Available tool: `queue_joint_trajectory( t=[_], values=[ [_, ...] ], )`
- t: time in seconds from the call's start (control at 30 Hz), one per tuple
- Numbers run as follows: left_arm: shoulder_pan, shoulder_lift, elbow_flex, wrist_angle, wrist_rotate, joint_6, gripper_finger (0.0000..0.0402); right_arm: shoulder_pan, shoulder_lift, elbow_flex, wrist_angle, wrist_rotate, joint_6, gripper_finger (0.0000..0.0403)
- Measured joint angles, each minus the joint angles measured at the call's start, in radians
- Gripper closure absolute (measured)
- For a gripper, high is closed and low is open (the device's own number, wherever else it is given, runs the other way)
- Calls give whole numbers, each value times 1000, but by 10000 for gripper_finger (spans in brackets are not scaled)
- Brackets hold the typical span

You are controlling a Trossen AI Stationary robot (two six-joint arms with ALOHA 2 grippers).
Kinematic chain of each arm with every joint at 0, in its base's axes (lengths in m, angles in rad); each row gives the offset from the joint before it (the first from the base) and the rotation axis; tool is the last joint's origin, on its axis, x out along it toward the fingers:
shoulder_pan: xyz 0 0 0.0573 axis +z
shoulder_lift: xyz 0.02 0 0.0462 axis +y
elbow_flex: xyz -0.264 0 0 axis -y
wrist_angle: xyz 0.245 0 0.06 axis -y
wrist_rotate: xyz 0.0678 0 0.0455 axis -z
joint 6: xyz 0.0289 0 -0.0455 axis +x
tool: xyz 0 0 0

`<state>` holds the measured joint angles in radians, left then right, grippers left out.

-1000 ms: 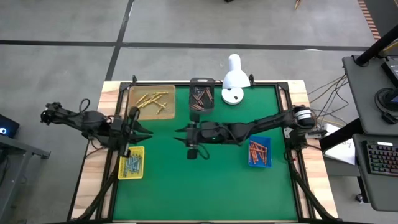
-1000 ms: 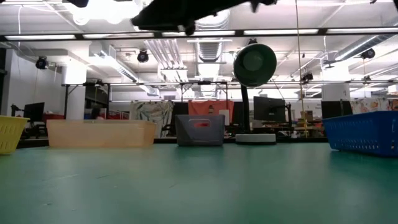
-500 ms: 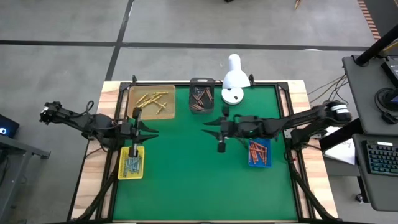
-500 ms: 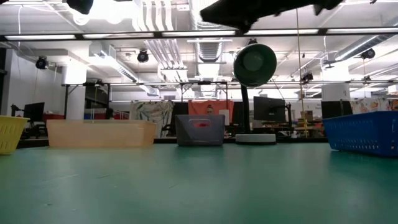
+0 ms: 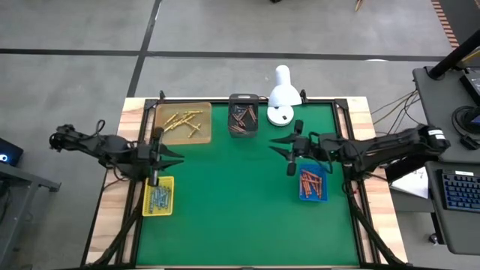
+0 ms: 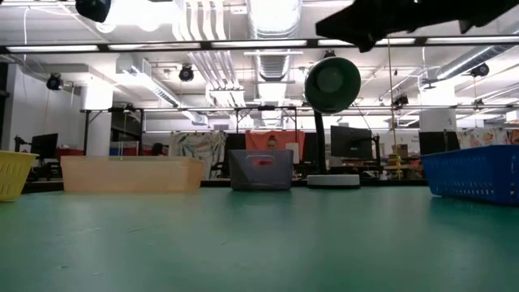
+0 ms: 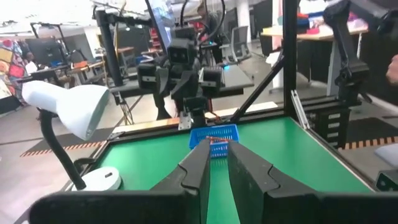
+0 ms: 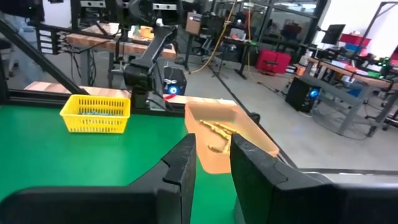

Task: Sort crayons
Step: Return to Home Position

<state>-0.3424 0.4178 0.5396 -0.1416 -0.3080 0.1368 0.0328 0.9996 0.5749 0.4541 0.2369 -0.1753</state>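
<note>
The crayons lie sorted in four trays: blue-green ones in the yellow tray (image 5: pixel 157 197), yellow ones in the tan tray (image 5: pixel 182 122), brown-red ones in the dark tray (image 5: pixel 244 117), orange ones in the blue tray (image 5: pixel 313 184). My left gripper (image 5: pixel 174 157) (image 7: pixel 217 155) hovers level above the yellow tray's far end. It is open by a narrow gap, with nothing between the fingers. My right gripper (image 5: pixel 276 147) (image 8: pixel 212 155) hovers level over the mat, left of the blue tray. It too is open and holds nothing.
A white desk lamp (image 5: pixel 283 96) stands at the far edge, right of the dark tray. The green mat (image 5: pixel 232 202) is bare through its middle and near half. Both arms show only as dark shapes along the top of the low view.
My right gripper has drawn back from the middle of the table toward its right edge and stayed level and high above the mat. It now stands beside the blue tray. The trays and crayons have not moved.
</note>
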Motion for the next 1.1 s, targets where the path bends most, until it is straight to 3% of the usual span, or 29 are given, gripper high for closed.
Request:
queue_joint_trajectory(
  t=[0.2,0.4,0.77,1.1],
  values=[
    [0,-71,-15,-5,0,14,363,-4,-103,-77,1,0,1,320],
    [0,-166,-108,37,0,7,363,-4,-192,-129,0,0,6,323],
    [0,-419,-252,54,-49,-7,363,-4,-328,-201,-22,0,0,330],
    [4,-418,-300,63,-95,-45,363,-21,-505,-330,-25,2,48,330]
  ],
)
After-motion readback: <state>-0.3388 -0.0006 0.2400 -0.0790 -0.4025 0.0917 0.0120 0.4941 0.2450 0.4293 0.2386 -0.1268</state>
